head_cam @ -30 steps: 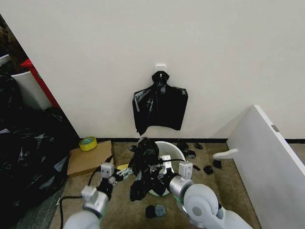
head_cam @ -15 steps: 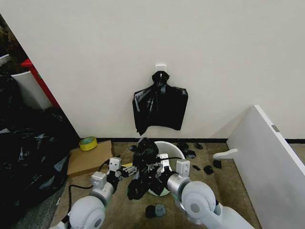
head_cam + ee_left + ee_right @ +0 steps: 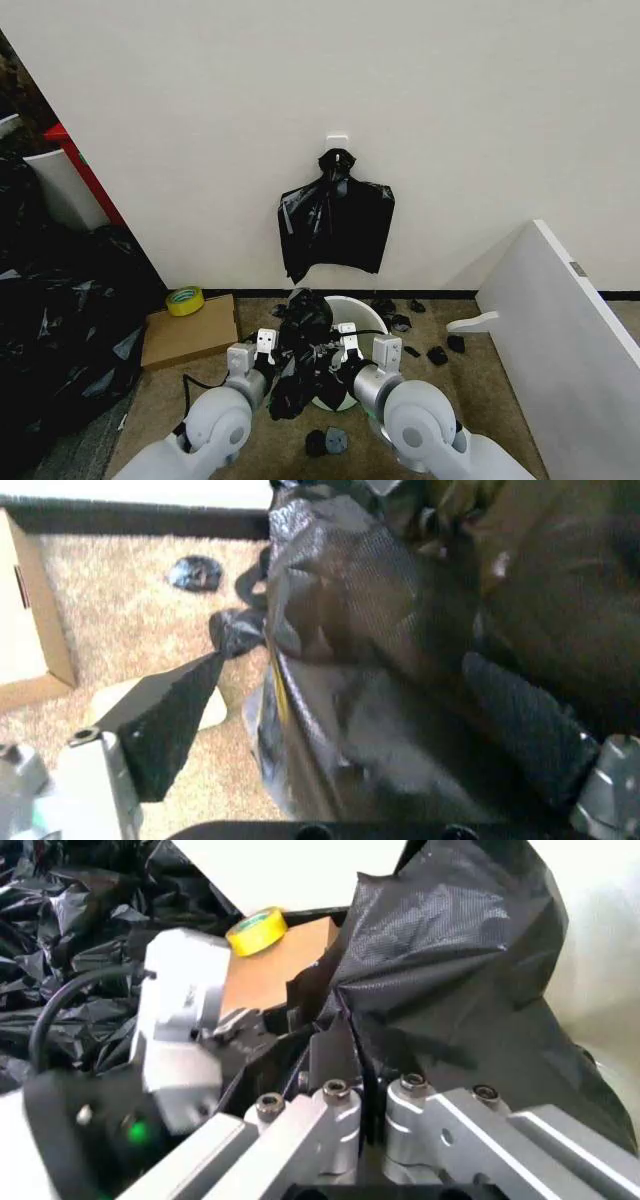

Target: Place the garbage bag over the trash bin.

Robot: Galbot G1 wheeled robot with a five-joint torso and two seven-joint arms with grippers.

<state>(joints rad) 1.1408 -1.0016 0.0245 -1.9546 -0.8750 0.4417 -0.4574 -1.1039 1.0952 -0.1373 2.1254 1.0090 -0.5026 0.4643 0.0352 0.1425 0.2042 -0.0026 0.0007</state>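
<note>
Lab/storeroom, bare wall [image 3: 480, 110], bag heap [image 3: 55, 320]

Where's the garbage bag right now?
In the head view the garbage bag is bunched against the left side of the trash bin, held up off the carpet below the wall, between the left tool and right tool.

A flat bundle of black bags [image 3: 335, 228] hangs from a white hook [image 3: 337, 140] at the centre of the wall. At lower left, a yellow tape roll [image 3: 184, 299] sits on a cardboard box [image 3: 187, 330], beside a heap of black sacks [image 3: 55, 330]. A white board [image 3: 565, 340] leans at lower right. Black scraps [image 3: 436, 354] dot the carpet [image 3: 490, 390].
</note>
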